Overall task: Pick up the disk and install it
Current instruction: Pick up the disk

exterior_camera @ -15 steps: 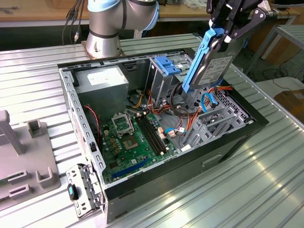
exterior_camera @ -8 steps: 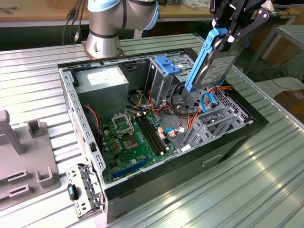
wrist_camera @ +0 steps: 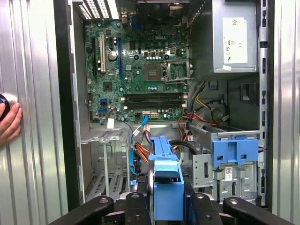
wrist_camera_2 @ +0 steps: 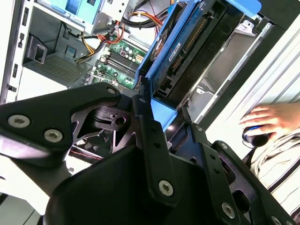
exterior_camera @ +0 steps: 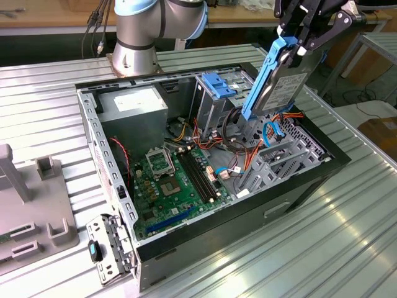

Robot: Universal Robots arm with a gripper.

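The disk [exterior_camera: 279,81], a grey drive with a white label and bright blue side rails, hangs tilted on edge above the open computer case [exterior_camera: 118,205]. Its lower end is just over the metal bay [exterior_camera: 282,155] at the exterior view's right. My gripper [exterior_camera: 298,46] is shut on the disk's upper end. In the second wrist view the black fingers [wrist_camera_2: 145,122] clamp the blue rail of the disk [wrist_camera_2: 176,51]. In the first wrist view the disk's blue rail [wrist_camera: 165,178] stands edge-on between the fingers of my gripper [wrist_camera: 166,199].
Inside the case lie a green motherboard [exterior_camera: 170,180], a power-supply box [exterior_camera: 133,102], a drive cage with a blue latch [exterior_camera: 214,84] and loose cables [exterior_camera: 248,152]. A person's hand [wrist_camera_2: 269,119] rests on the table beside the case. A grey fixture [exterior_camera: 31,205] stands at the exterior view's left.
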